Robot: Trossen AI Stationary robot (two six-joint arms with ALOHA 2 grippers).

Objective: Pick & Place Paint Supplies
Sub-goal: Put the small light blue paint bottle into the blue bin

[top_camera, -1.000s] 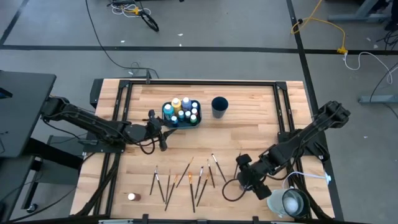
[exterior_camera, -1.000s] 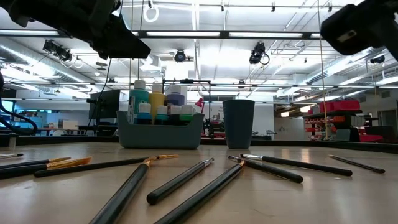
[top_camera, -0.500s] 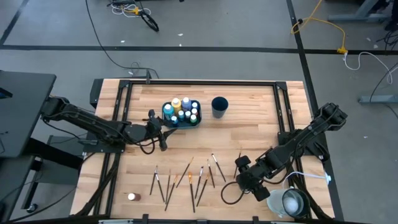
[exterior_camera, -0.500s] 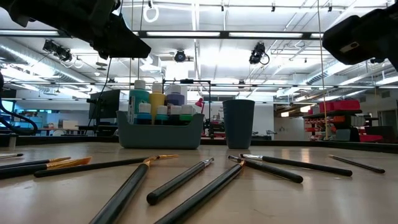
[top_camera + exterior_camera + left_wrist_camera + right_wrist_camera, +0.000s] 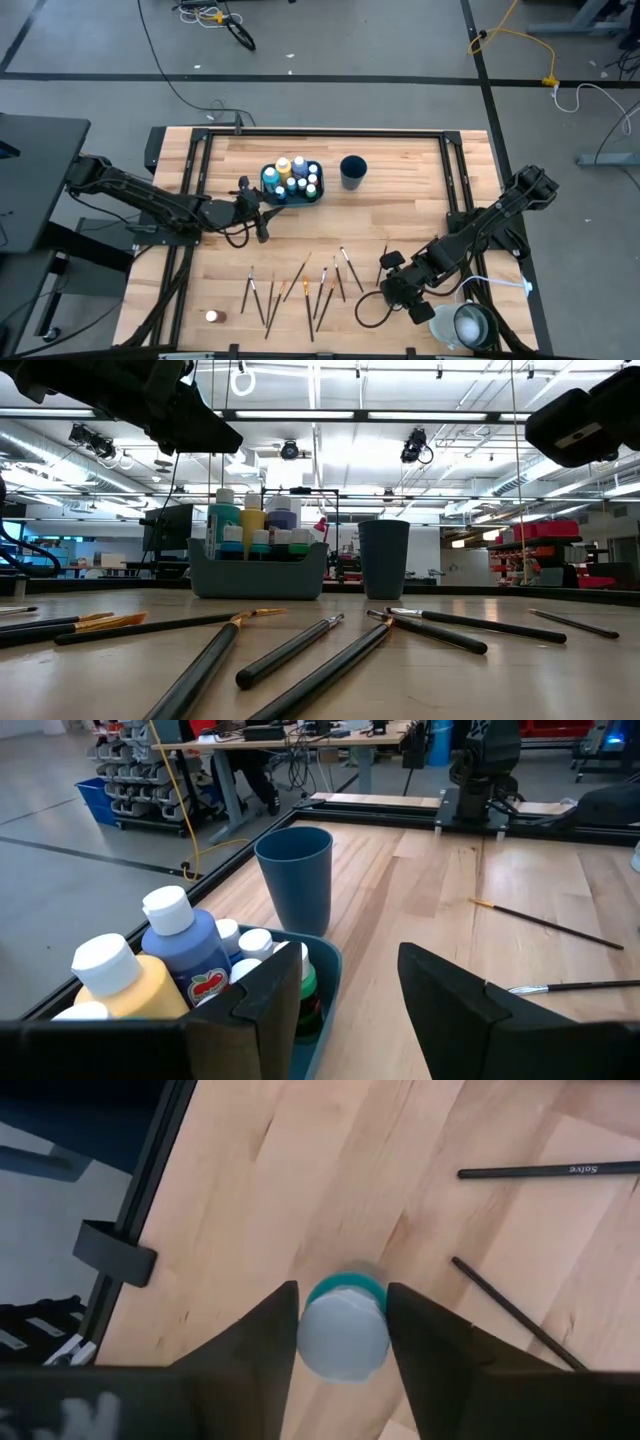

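A teal paint bottle with a white cap stands on the wood table near its right front, and my right gripper has come down over it and is closing on it. From above, the gripper hides this bottle. Several brushes lie flat on the table's near half. More bottles stand in the teal tray, with the dark blue cup to its right. My left gripper hovers open beside the tray's near side. A brown bottle stands at the near left. My right gripper has the bottle's white cap between its two fingers, one on each side. The fingers come steeply from above. The bottle stands upright with its base on the table.
Two brushes lie just beyond the bottle under my right gripper. The table's black frame rail runs close by it. A round white object and a cable loop sit at the near right corner.
My right gripper has sunk a little toward the table. The left arm and the brushes have kept still.
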